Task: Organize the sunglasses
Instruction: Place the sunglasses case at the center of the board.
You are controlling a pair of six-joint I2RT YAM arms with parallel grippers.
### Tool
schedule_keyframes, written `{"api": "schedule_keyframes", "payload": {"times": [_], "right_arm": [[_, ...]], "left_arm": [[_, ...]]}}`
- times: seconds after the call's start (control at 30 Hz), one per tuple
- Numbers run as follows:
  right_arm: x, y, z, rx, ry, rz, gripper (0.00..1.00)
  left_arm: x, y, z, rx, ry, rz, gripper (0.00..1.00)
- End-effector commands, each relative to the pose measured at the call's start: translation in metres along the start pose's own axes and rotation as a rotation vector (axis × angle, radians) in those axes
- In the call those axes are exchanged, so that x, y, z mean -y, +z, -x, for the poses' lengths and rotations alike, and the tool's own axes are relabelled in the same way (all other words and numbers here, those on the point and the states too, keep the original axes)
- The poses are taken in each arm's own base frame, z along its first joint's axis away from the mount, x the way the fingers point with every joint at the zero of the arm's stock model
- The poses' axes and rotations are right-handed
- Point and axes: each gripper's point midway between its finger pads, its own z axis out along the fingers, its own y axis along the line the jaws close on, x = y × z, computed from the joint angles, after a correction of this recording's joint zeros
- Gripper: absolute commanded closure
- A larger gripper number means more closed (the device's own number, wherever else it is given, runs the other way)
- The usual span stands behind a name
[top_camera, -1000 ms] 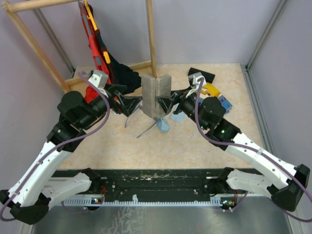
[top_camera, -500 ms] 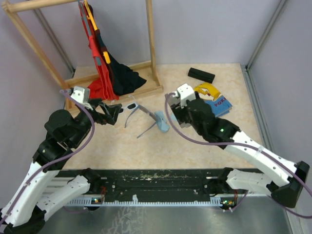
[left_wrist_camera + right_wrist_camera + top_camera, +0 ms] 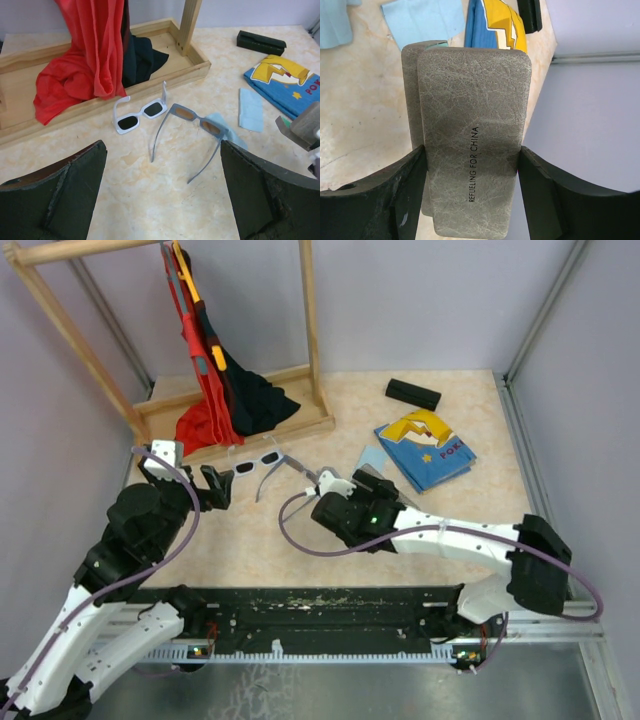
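Subject items: the small sunglasses with thick white plastic frame and dark lenses (image 3: pixel 141 111) lie on the marbled desk (image 3: pixel 150 200) left of centre, just in front of the wooden garment rack's base (image 3: pixel 100 95), temples unfolded. The thin grey wire-framed sunglasses (image 3: pixel 197 121) lie just beside them on the right, long temples spread toward the near edge, one lens end resting on a crumpled light-blue cloth (image 3: pixel 230 135). Neither pair is folded, cased or gripped. A second, flat light-blue cloth (image 3: pixel 250 109) lies farther right, apart from both pairs. The right claw (image 3: pixel 470 150) is clamped across a grey textured oblong case (image 3: pixel 470 90), held off the desk near centre, to the right of the grey pair; whether the case is open to receive glasses cannot be told. The left claw (image 3: pixel 162 147) stands wide and empty, facing both pairs from the near left. A black oblong case (image 3: pixel 261 42) sits at the far right, untouched. Assessment: early stage. One case is in hand. Outstanding, on my reading: folding each pair, placing each in a case, closing both cases.
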Motion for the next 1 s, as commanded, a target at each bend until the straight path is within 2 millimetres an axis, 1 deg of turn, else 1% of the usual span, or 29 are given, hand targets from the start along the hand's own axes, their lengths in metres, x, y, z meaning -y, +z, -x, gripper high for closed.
{"api": "schedule_keyframes", "payload": {"times": [0.0,0.17,0.37,0.47,0.67,0.83,0.97], "right_arm": [[-0.001,-0.001,0.005,-0.009,-0.046,-0.112,0.89],[-0.025,0.006,0.009,-0.010,-0.099,-0.113,0.86],[-0.048,0.012,0.007,-0.021,-0.137,-0.113,0.79],[-0.060,0.013,0.006,-0.025,-0.157,-0.108,0.78],[-0.085,0.016,-0.003,-0.044,-0.224,-0.135,0.75],[-0.102,0.017,-0.010,-0.052,-0.248,-0.132,0.68],[-0.116,0.014,-0.010,-0.045,-0.257,-0.116,0.60]], "left_arm": [[-0.011,-0.003,-0.004,0.008,-0.016,0.050,0.00],[-0.014,-0.003,-0.011,0.004,-0.027,0.063,0.00],[-0.015,-0.003,-0.015,0.000,-0.026,0.066,0.00],[-0.015,-0.003,-0.015,0.000,-0.027,0.065,0.00],[-0.011,-0.002,-0.018,-0.010,-0.041,0.050,0.00],[-0.010,-0.002,-0.025,-0.029,-0.041,0.046,0.00],[-0.009,0.000,-0.026,-0.029,-0.044,0.041,0.00]]}}
